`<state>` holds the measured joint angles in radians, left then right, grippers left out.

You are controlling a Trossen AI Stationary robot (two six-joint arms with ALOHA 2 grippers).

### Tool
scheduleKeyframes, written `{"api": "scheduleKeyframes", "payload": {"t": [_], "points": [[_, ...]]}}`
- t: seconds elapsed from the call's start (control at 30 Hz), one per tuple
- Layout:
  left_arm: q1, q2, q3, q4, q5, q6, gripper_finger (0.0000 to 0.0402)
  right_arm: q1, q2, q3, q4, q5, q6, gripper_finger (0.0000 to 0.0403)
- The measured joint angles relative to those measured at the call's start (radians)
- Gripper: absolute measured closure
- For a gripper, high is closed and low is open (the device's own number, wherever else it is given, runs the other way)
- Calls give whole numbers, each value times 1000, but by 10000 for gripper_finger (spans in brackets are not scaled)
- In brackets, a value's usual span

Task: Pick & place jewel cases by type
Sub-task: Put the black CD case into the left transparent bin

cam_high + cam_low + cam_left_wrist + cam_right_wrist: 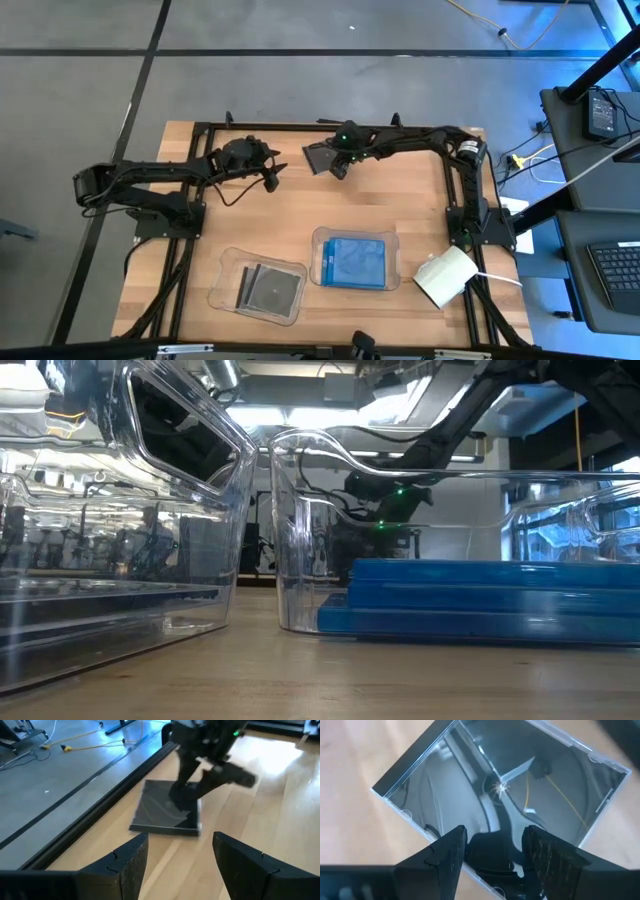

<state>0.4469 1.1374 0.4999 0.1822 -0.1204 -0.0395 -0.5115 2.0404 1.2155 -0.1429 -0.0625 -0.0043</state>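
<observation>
A dark jewel case [318,157] [160,815] lies flat on the wooden table near its far edge. My right gripper [336,166] [492,837] reaches down over it, open, slanting from the table's right side, its fingers over the case's top face [495,780]. My left gripper [272,172] [180,865] hovers open to the left of that case, touching nothing. Blue jewel cases [355,260] [480,595] lie stacked in the right clear tray [392,240]. A dark case with a round disc [268,288] lies in the left clear tray [225,262]. My right gripper has its open fingers [182,795] down at the dark case's top face, near one edge [485,870], slanting from above. Whether the fingertips touch the case I cannot tell. The case lies flat on the table.
A white box [445,277] with a cable sits at the table's near right. The two clear trays stand side by side near the front edge. Black frame rails [300,127] run along the far edge. Bare wood lies between the trays and the arms.
</observation>
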Motion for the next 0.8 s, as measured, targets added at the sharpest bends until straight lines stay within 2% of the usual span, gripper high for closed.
{"api": "scheduleKeyframes", "payload": {"t": [0.33,0.53,0.8], "points": [[0,0,-80,-6,-11,13,183,112,-1,0,-88,-50,-36,184],[0,0,-107,-9,29,11,189,200,1,-3,-73,-67,-55,184],[-12,0,-165,-51,147,15,204,262,4,-6,8,-73,-152,184]]}}
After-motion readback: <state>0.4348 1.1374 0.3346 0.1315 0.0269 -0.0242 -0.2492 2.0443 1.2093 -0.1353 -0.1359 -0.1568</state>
